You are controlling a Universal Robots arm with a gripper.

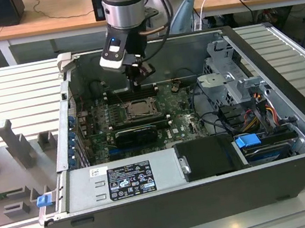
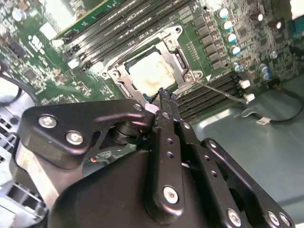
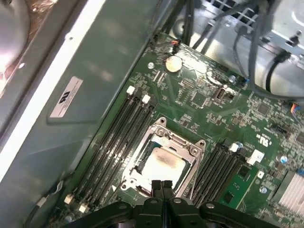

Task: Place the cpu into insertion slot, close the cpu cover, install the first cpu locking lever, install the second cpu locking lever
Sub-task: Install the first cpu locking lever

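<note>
The cpu [image 3: 164, 166] lies in the insertion slot [image 1: 126, 112] on the green motherboard, its pale metallic face showing through the window of the cpu cover [image 3: 176, 141]. The silvery cover lies flat over it. In both wrist views my gripper [image 3: 162, 184] is shut, fingertips pressed together with nothing between them. It hovers right at the socket's edge [image 2: 164, 95]. In the exterior view my gripper [image 1: 140, 83] hangs just above the socket's far side. A thin metal lever rod [image 2: 221, 91] runs from one socket corner across the memory slots.
The open black computer case [image 1: 291, 95] walls in the board. Black memory slots [image 3: 114, 142] flank the socket. A grey power supply [image 1: 122, 178] lies in front, and a drive cage [image 1: 231, 76] with cables at the exterior view's right. A coin battery [image 3: 173, 63] sits on the board.
</note>
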